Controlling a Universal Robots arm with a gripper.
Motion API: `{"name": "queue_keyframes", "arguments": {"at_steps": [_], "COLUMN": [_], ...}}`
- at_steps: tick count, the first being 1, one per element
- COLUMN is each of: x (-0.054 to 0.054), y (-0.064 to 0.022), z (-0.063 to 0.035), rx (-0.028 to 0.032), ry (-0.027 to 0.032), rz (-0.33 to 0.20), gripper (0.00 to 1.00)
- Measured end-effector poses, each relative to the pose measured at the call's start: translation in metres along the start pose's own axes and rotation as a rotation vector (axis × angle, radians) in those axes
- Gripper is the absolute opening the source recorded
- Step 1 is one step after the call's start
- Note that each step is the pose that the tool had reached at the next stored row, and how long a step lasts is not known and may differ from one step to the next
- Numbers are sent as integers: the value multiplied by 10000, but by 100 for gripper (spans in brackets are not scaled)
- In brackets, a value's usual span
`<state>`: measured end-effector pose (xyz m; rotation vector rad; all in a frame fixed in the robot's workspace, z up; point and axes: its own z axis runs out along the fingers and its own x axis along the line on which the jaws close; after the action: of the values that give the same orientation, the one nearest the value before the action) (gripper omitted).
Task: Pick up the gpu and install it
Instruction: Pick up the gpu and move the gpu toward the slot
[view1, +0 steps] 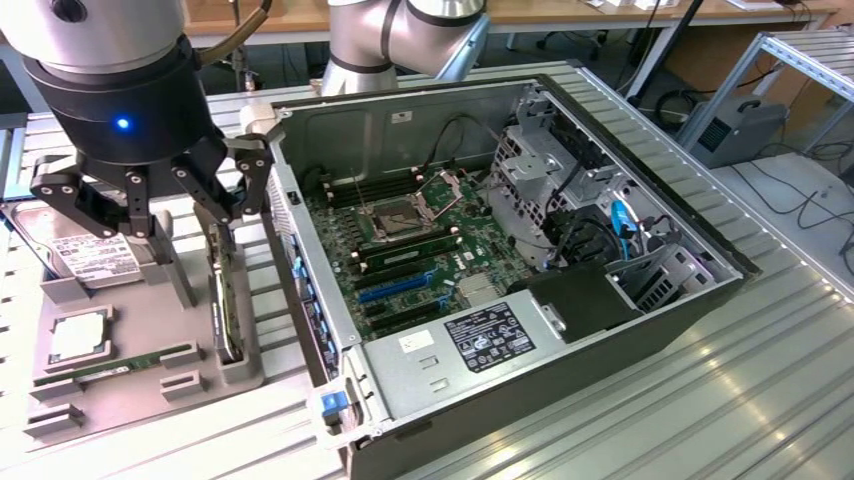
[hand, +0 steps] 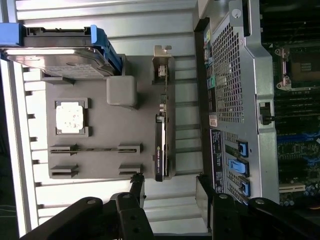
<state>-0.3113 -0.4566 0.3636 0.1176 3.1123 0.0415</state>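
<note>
The end effector (view1: 187, 222) hangs spread wide and empty above the gpu (view1: 228, 305), which stands on edge in the grey holder (view1: 123, 402) beside the open computer case (view1: 400, 120); nothing picked up or installed yet

Exterior high, oblique; wrist straight down, close; both share tray (hand: 100, 125)

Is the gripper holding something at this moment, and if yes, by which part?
Nothing is held. The gripper is open above the gpu, which stands on edge in the grey holder.
</note>
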Motion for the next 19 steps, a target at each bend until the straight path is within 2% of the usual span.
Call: {"name": "queue_keyframes", "arguments": {"at_steps": [19], "x": [5], "y": [-1], "z": [36], "rx": [1], "ry": [0], "rz": [0], "gripper": [54]}}
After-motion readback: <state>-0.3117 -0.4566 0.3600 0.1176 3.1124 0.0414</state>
